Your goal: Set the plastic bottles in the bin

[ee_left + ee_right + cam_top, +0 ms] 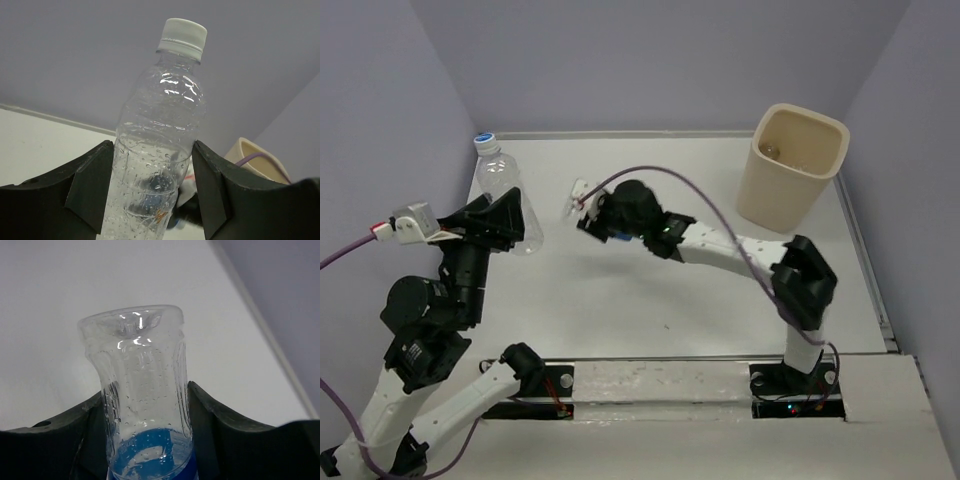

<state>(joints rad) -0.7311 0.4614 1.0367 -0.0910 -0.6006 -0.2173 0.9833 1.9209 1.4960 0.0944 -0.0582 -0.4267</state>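
"Bottles first: where were they?"

"One sat in each of my claws. My left claw (508, 222) was clamped on a clear bottle (160, 125), both fingers pressed flat against its sides. Its pale cap (182, 34) pointed out beyond the fingertips, toward eleven o'clock. Seen from overhead, that bottle was far out at ten o'clock, by the left edge of the bench (620, 300)."

"And the right?"

"My right claw (145, 390) was closed on a blue-labelled bottle (140, 370). Both fingers touched it and the plastic looked pinched in between them. The blue label (150, 455) lay low between the fingers, and the bottle's rounded base stuck out past the tips. From overhead it was nearer the bench's middle, also toward ten o'clock."

"Where was the bin?"

"The bin (790, 190) stood upright at two o'clock, near the far right corner, mouth open to the camera. It was well apart from both claws. Neither bottle was over it."
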